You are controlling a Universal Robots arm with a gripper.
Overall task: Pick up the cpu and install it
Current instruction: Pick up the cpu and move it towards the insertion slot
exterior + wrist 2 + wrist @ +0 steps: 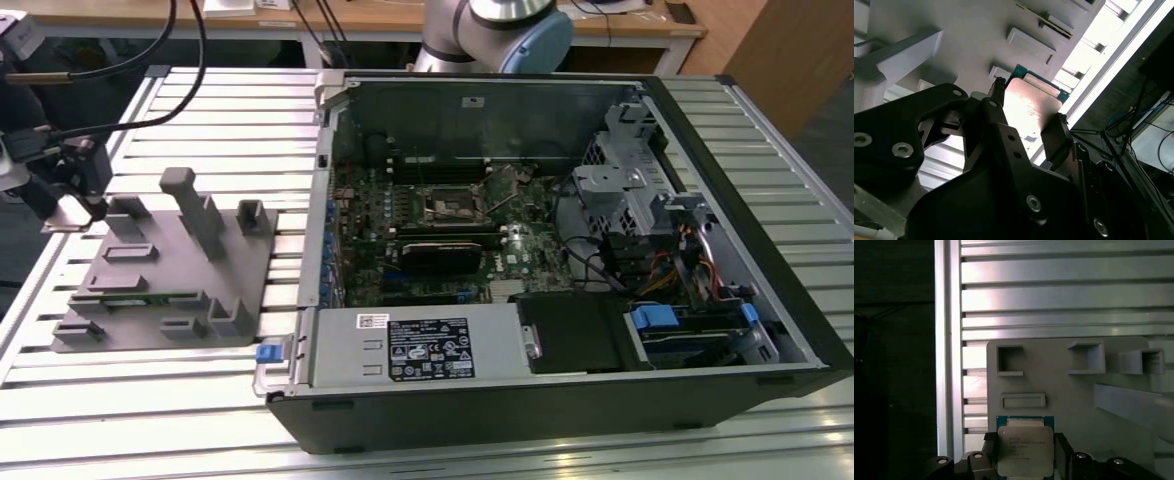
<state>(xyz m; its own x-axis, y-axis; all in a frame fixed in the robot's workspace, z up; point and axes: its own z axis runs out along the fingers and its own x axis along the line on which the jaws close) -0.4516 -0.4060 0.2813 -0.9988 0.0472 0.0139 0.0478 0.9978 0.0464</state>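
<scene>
Black fingers [995, 107] of the tool [1025, 454] sit closest in both wrist views, one on each side of the cpu [1024, 445], pressed against its two opposite edges, so the tool is clamped on the chip. The cpu's pale metal top faces up, with a thin green rim showing around it. It is at a corner of the grey plastic tray [1064, 390], close to the tray's edge; it has been lifted off the tray.

In the exterior view the tool [70, 195] is just left of the far corner of the tray [147, 270], on the exterior view's left. The tray lies on the slatted aluminium tabletop [134, 400]. Well apart, toward the exterior view's right, an open computer case [561, 400] lies on its side, its motherboard [507, 250] exposed and the square socket [447, 203] near the board's middle.
</scene>
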